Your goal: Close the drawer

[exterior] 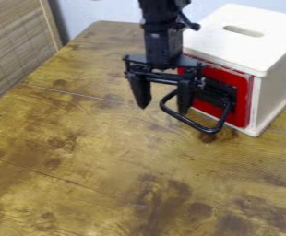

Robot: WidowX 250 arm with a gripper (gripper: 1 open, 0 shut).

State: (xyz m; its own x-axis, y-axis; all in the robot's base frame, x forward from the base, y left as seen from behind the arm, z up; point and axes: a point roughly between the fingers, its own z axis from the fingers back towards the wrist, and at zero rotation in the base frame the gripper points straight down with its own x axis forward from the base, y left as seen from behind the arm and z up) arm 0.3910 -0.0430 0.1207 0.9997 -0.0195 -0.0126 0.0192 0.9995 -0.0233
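Observation:
The drawer [231, 91] has a red front and sits in a small white box cabinet [249, 40] at the far right of the wooden table. Its red front looks about level with the cabinet face. A large black loop handle [197, 120] sticks out from it toward the table's middle. My black gripper [165, 99] hangs straight down just left of the drawer front, over the handle's near end. Its jaws are open wide and hold nothing. The left finger [137, 92] stands clear of the handle; the right finger is partly lost against the black bracket.
The worn wooden table [96, 166] fills the view. A woven panel [13, 41] stands at the far left edge. A pale wall lies behind the cabinet.

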